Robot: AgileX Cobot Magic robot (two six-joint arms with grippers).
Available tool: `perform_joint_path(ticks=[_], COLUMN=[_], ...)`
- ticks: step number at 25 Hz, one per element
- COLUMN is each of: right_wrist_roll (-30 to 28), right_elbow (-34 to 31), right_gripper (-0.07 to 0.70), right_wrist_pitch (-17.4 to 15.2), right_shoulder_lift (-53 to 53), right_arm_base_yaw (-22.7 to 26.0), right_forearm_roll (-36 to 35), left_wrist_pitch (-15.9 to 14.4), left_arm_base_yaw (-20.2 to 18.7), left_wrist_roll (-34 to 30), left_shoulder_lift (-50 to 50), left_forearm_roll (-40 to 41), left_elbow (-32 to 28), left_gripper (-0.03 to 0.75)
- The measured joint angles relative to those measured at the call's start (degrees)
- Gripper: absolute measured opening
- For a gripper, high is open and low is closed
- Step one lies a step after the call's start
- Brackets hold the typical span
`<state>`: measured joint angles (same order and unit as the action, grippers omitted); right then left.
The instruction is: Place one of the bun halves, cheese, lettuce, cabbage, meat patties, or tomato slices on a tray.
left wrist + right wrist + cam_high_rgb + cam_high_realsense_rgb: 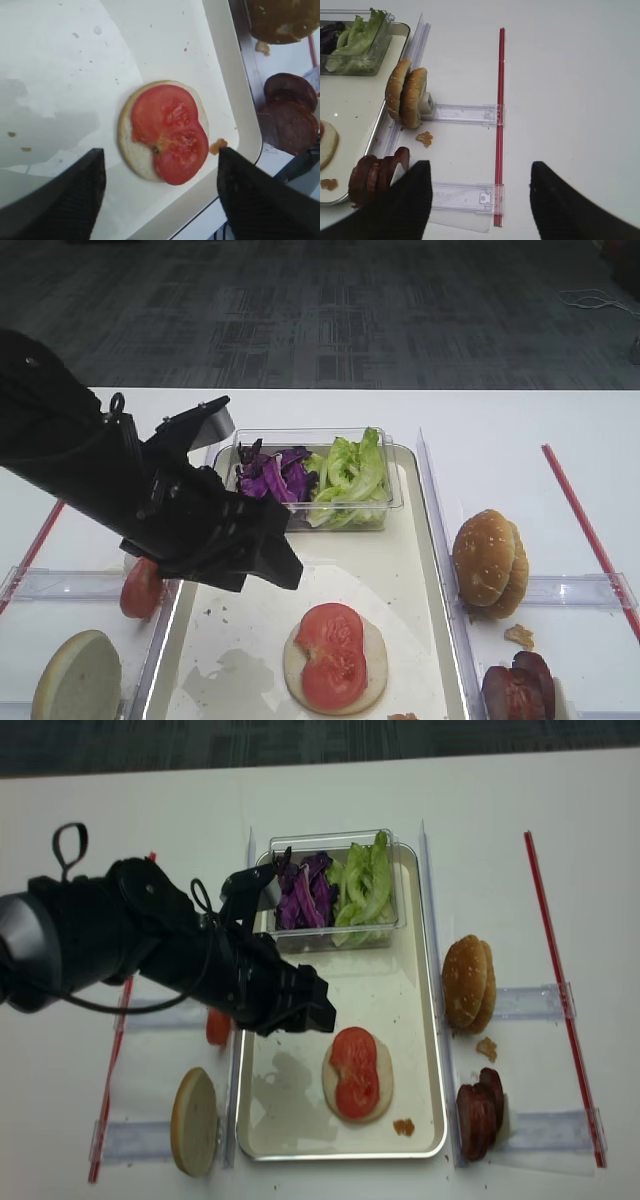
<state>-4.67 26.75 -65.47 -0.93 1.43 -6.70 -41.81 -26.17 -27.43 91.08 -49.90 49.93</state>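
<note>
Left hand (305, 1005) hangs spread and empty over the tray (425, 1020), its two dark fingers (60, 195) framing, in its wrist view, a bun half (336, 655) that lies flat on the tray with two overlapping tomato slices (331, 653) on its cut face. That stack sits just ahead of and below the hand, toward the tray's near end and a little right of the hand as the high views show it; being round, it offers no long axis, though the paired slices run roughly along the tray's length. Outward from the stack, the clear tub holding the cabbage (268, 474) and the lettuce (348, 478) stands at the tray's far end, beyond the hand. Off the tray's left rim, on the tabletop (520, 430), are a lone tomato slice (141, 588) and, nearer the camera, another bun half (77, 680) on edge; both lie close to the left arm. Off the right rim stand two browned bun halves (489, 562) on edge and, nearer, the meat patties (517, 688). The right hand (481, 197), also spread with nothing between its fingers, hovers high and well back from the patties, though by my judgement it is the nearer one for anything right of the tray.
</note>
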Motion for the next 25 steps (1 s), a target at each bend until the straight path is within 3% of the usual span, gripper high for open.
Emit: perform_joint_path(ticks=[15,25], right_wrist_roll=[0.1,0.1], right_elbow=[0.0,0.0], right_gripper=[0.477,0.477], right_wrist_pitch=[0.0,0.0], right_shoulder_lift=[0.0,0.0], right_arm_base_yaw=[0.0,0.0], right_forearm_roll=[0.0,0.0], left_wrist_pitch=[-10.98,-13.54], left_arm_base_yaw=[7.19,14.73], left_wrist_roll=[14.86,18.72], left_shoulder_lift=[0.0,0.0], left_forearm_roll=[25.07,33.42], left_elbow=[7.91,8.35], left_gripper=[0.449,0.449])
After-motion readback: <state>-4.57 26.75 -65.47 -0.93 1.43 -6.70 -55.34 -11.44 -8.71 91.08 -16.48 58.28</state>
